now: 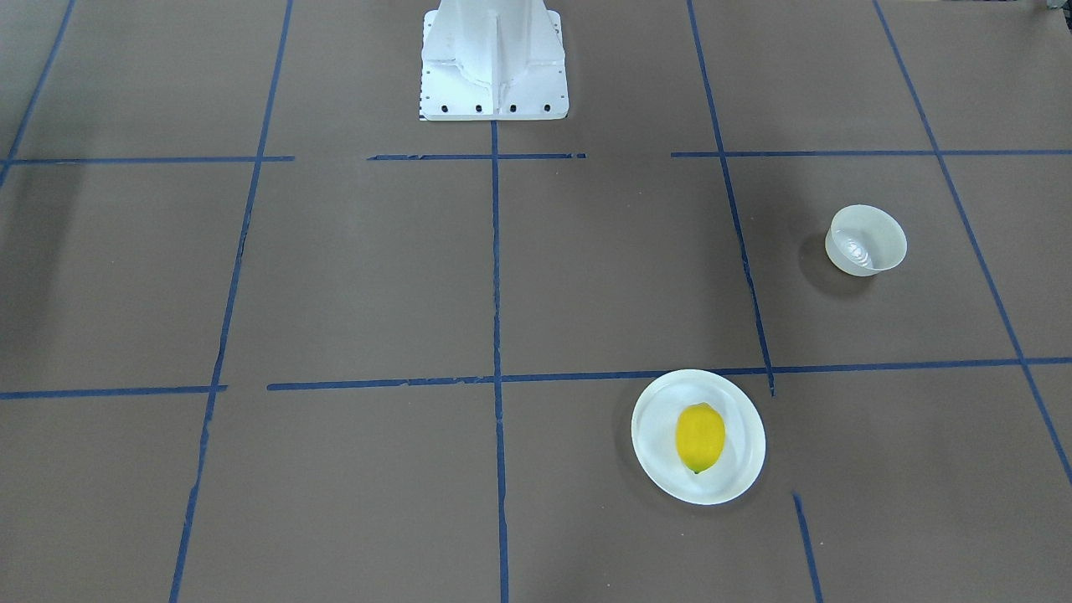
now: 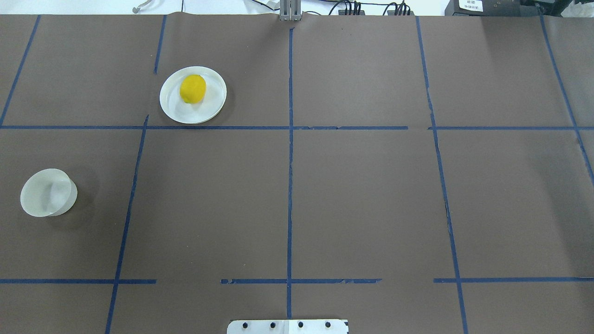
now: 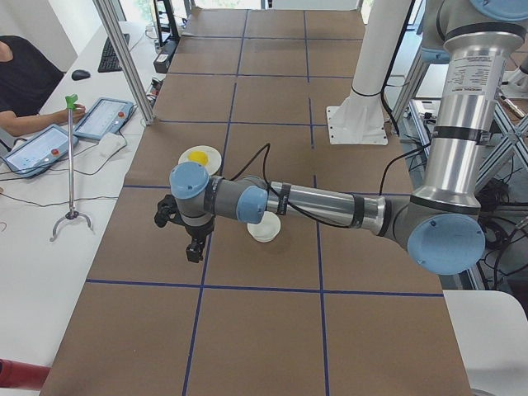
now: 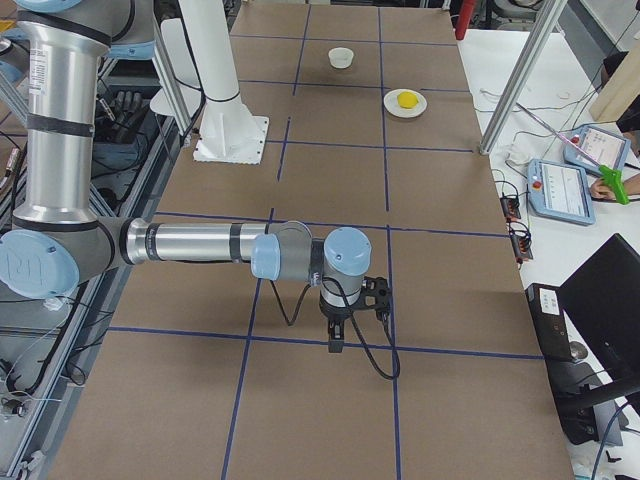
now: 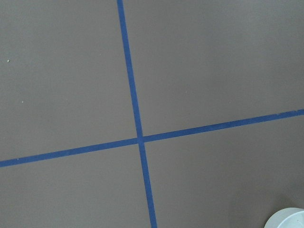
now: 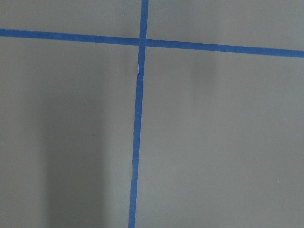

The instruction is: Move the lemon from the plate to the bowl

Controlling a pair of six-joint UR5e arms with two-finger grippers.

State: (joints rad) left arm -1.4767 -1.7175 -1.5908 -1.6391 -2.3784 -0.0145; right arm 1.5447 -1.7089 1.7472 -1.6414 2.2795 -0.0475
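Observation:
The yellow lemon (image 1: 700,437) lies on the flat white plate (image 1: 653,435); both also show in the overhead view, the lemon (image 2: 192,88) on the plate (image 2: 211,105), at the upper left. The small deep white bowl (image 1: 867,240) stands empty, apart from the plate, near the table's left end (image 2: 48,192). Its rim shows at the corner of the left wrist view (image 5: 287,219). My left gripper (image 3: 195,250) hangs over the table beside the bowl (image 3: 264,231). My right gripper (image 4: 335,343) hangs over bare table far from both dishes. I cannot tell whether either is open or shut.
The white robot pedestal (image 1: 492,59) stands at the middle of the table's long edge. Blue tape lines (image 2: 290,185) grid the brown surface. Beside the table stand metal posts (image 3: 124,58), a grabber stick on a stand (image 3: 72,165), tablets (image 4: 562,186) and an operator (image 3: 21,78).

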